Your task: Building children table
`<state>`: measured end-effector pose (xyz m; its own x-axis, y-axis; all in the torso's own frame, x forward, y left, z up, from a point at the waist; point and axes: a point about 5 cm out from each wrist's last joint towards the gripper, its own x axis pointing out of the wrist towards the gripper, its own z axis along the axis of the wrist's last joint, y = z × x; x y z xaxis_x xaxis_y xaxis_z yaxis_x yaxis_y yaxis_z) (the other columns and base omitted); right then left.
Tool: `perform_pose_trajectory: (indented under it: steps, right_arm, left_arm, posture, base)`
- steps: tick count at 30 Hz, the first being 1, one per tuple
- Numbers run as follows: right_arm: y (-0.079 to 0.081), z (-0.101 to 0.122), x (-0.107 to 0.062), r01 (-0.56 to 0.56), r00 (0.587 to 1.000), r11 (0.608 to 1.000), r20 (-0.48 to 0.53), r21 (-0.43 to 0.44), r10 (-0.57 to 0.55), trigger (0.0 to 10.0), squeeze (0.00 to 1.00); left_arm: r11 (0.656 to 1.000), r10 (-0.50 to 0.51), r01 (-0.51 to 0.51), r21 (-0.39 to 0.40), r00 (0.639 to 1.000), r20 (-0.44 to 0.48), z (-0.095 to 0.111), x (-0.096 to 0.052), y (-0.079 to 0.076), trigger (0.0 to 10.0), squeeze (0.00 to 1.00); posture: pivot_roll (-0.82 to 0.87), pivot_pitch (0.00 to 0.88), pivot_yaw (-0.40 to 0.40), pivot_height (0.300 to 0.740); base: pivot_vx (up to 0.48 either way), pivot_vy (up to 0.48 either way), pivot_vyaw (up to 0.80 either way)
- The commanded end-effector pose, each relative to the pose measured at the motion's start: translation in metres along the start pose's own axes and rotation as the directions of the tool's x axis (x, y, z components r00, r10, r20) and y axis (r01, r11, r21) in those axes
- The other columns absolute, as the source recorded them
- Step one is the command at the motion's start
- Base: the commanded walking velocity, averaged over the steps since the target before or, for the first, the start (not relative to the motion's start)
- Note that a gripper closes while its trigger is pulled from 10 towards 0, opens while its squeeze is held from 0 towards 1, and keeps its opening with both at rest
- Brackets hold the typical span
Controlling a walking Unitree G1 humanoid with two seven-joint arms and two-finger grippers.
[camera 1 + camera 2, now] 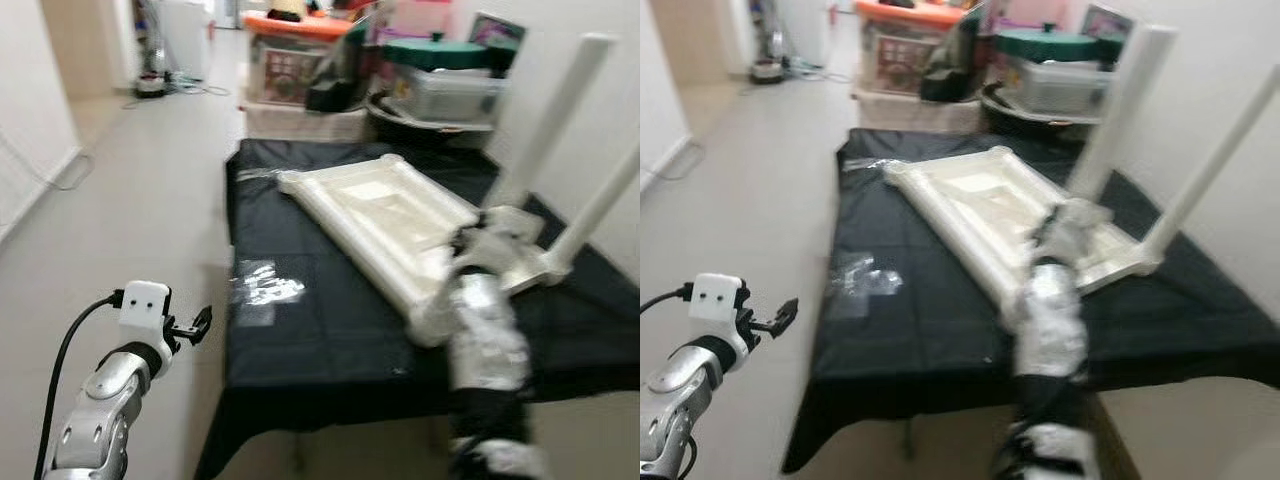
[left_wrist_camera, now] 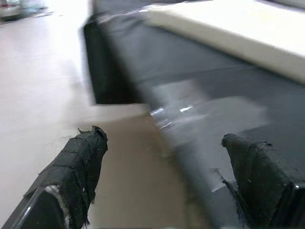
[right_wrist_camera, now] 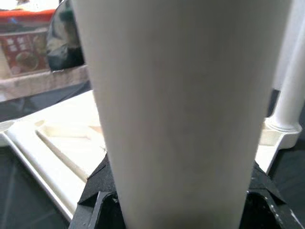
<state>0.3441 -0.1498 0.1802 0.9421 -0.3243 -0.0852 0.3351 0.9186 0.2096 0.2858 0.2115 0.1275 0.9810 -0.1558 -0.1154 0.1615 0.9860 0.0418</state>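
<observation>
Right gripper (image 3: 181, 200) clenched on your white plastic table leg (image 3: 181, 95) | rigid, light, slick: grip low | upturned white tabletop (image 1: 385, 215) at 12 o'clock | left gripper (image 1: 190, 326) released, idle.

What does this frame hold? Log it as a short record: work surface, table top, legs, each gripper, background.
work surface: black cloth covering a low platform
table top: white table top lying upside down on the cloth
legs: one white leg standing at its right end, another held in the right gripper
right gripper: right gripper closed around a white leg, over the table top's near end
left gripper: left gripper empty, jaws open, beside the cloth's left edge
background: storage bins stacked behind
</observation>
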Motion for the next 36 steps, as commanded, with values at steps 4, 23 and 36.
perform_pose_trajectory:
  steps: [4, 23, 36]
  right_arm:
    - [0.018, -0.032, -0.003, -0.047, 0.978, 0.996, -0.199, 0.075, 0.061, 0.0, 0.0]
    - [-0.005, 0.036, 0.005, -0.251, 0.968, 0.968, -0.03, -0.005, 0.251, 10.0, 0.0]
    - [-0.033, 0.047, 0.024, -0.674, 0.738, 0.72, -0.1, -0.168, 0.667, 10.0, 0.0]
  left_arm:
    - [1.0, 0.016, -0.016, 0.006, 1.0, -0.023, -0.003, 0.0, 0.005, 10.0, 0.0]
    - [1.0, 0.0, 0.0, 0.001, 1.0, -0.028, -0.005, 0.001, -0.003, 10.0, 0.0]
    - [1.0, -0.013, 0.013, 0.005, 1.0, -0.026, -0.005, 0.004, -0.004, 10.0, 0.0]
  posture:
    - [0.07, 0.0, -0.107, 0.74]
    - [0.04, 0.0, -0.09, 0.74]
    - [0.04, 0.0, -0.089, 0.74]
  base:
    - [0.0, 0.0, 0.0]
    - [0.0, 0.0, 0.0]
    - [0.0, 0.0, 0.0]
